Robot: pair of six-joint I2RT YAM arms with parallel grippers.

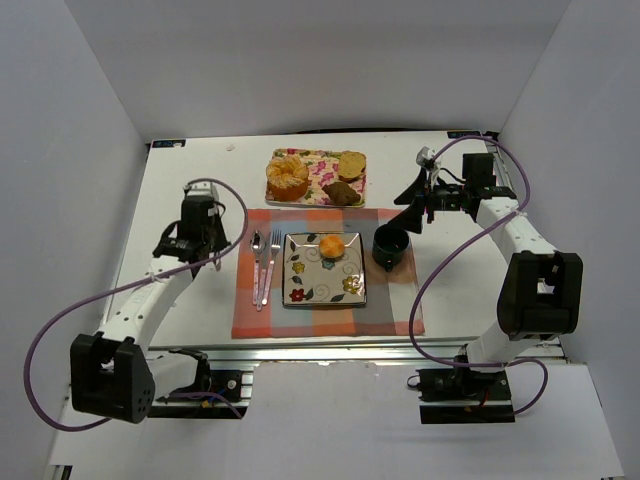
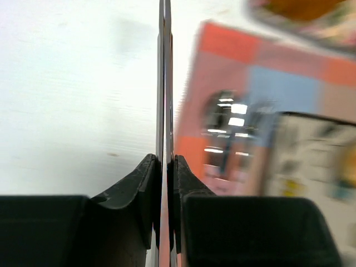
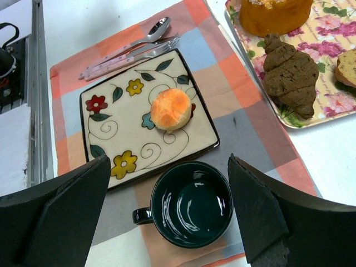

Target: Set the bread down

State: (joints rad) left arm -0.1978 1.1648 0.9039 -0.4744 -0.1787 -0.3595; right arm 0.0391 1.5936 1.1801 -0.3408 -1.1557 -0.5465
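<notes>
The bread (image 1: 331, 246), a small round golden-orange bun, lies on the square flowered plate (image 1: 300, 288) in the middle of the checked placemat. It also shows in the right wrist view (image 3: 170, 109), resting on the plate (image 3: 105, 133). My right gripper (image 3: 169, 161) is open and empty, hovering above the dark mug (image 3: 192, 203) just right of the plate; in the top view it is up by the mug (image 1: 407, 216). My left gripper (image 2: 165, 158) is shut on a pair of thin metal tongs, pressed together, over the table left of the placemat (image 1: 205, 245).
A spoon and fork (image 1: 265, 265) lie on the placemat (image 1: 400, 310) left of the plate. A flowered tray (image 1: 318, 200) at the back holds a ring cake (image 1: 288, 175), a dark brown pastry (image 3: 289, 72) and another bread piece. White walls surround the table.
</notes>
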